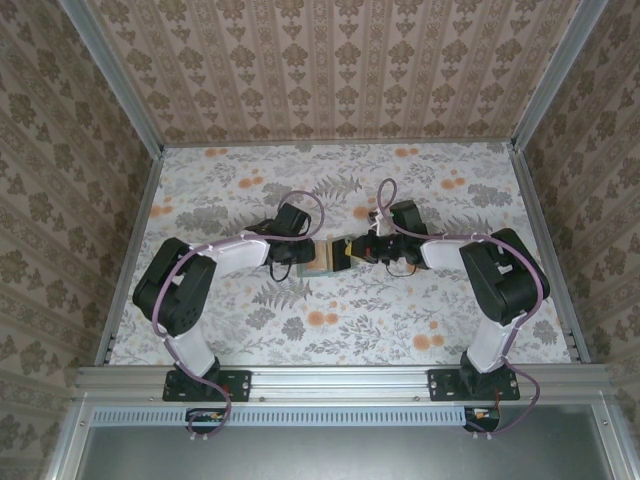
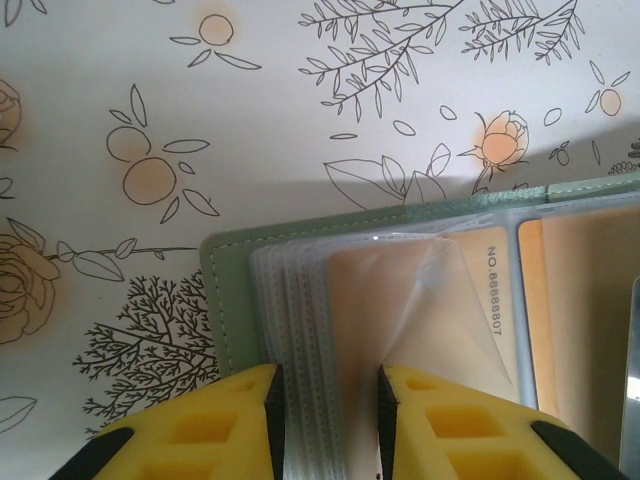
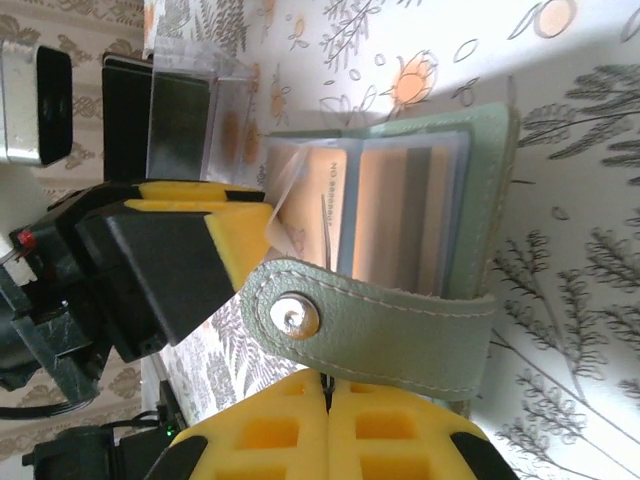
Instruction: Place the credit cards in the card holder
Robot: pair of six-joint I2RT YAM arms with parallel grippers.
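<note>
The grey-green card holder lies open on the table between both grippers. In the left wrist view its green cover frames a stack of clear sleeves. Tan credit cards sit in the top sleeves, one printed with a number. My left gripper pinches the sleeve stack near its outer edge. My right gripper is shut on a thin credit card, which I see edge-on. The card reaches up into the open holder, behind its snap strap.
The holder rests mid-table on a floral cloth. Patterned walls and metal rails box in the table on three sides. In the right wrist view the left gripper's black body sits close to the holder's left side.
</note>
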